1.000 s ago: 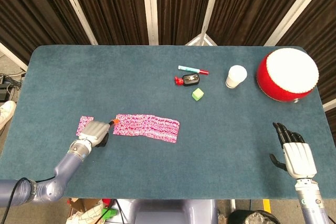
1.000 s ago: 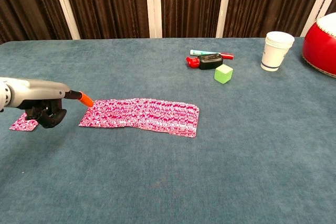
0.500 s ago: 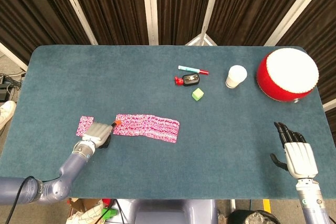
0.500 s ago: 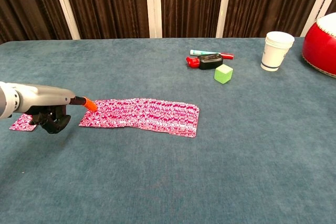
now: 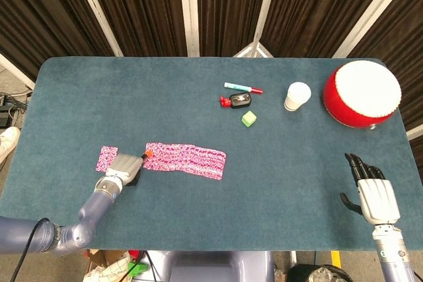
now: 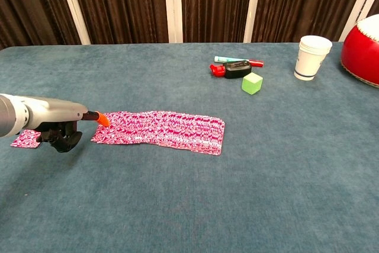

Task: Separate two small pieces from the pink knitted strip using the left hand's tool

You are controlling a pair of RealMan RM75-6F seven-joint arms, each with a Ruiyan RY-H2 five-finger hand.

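I am holding the orange-tipped cutting tool [image 6: 98,117] tight in my left hand [image 5: 125,168], with its tip touching the left end of the long pink knitted strip [image 5: 186,160] lying on the blue felt table [image 5: 211,117]. One small pink knitted piece [image 5: 107,158] is lying apart at nine o'clock from the strip. My right hand [image 5: 373,193] is held at four o'clock above the table, holding nothing, fingers straight and a little apart.

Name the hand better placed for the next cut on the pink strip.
Left. The left hand holds the orange-tipped tool at the pink strip's end; the right hand is far away, empty.
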